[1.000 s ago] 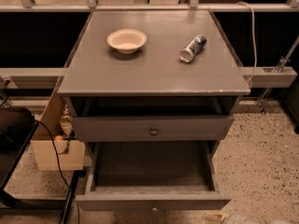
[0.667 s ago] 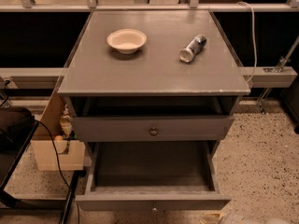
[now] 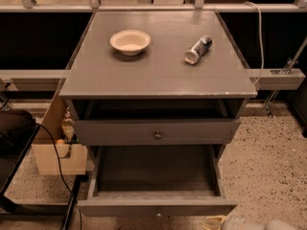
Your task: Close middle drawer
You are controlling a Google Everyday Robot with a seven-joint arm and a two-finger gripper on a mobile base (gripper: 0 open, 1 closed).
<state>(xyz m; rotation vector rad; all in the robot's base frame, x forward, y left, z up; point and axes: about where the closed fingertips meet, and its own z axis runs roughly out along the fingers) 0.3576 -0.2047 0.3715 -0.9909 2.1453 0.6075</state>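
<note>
Middle drawer (image 3: pixel 156 174) is pulled far out of the bench (image 3: pixel 158 75), front nearest the camera. Top drawer (image 3: pixel 120 131) above it sits slightly out. Up top, a bowl (image 3: pixel 130 41) and a can (image 3: pixel 198 49) on its side, apart. End effector (image 3: pixel 259 225) is a pale shape at the bottom-right edge, grip state cannot tell

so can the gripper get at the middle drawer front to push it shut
Probably yes. The middle drawer is pulled far out with nothing visible against its front. The gripper is partly in view, a pale shape at the bottom right edge, close to that front.
</note>
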